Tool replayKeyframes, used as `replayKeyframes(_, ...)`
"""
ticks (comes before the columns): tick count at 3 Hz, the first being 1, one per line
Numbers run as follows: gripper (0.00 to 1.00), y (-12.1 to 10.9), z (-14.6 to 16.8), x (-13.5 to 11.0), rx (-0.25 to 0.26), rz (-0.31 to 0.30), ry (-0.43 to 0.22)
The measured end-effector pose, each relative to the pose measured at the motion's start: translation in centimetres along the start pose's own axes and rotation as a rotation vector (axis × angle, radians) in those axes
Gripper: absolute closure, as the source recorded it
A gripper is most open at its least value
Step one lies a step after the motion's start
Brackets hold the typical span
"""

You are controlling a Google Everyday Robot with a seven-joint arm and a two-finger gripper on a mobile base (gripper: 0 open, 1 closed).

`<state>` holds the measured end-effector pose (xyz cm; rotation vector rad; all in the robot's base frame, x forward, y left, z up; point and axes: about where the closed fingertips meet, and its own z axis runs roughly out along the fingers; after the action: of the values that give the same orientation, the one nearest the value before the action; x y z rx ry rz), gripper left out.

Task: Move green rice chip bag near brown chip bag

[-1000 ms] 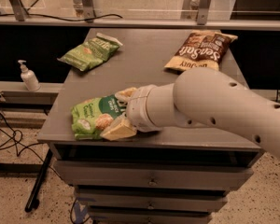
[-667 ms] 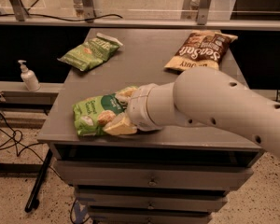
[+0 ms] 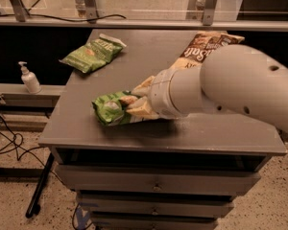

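Observation:
The green rice chip bag is bright green and crumpled, held just above the grey table top left of centre. My gripper comes in from the right on a thick white arm and is shut on the green rice chip bag, its cream fingers pinching the bag's middle. The brown chip bag with white "Sea Salt" lettering lies at the back right of the table. My arm hides its lower part.
A smaller olive-green bag with a white-edged top lies at the back left of the table. A white pump bottle stands on a lower ledge to the left. Drawers sit under the table top. Cables lie on the floor at left.
My gripper has carried the green rice chip bag to the right and further back, closer to the brown chip bag. The bag is more bunched up.

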<state>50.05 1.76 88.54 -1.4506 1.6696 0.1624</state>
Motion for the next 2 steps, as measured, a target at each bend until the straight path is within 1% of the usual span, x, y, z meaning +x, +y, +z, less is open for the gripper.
replayKeyframes(1,1.00,-2.9,-4.4,1.2,0.054,-0.034,0.078)
replayKeyframes(2,1.00,-5.3,-9.8,4.3,0.100,-0.028,0.177)
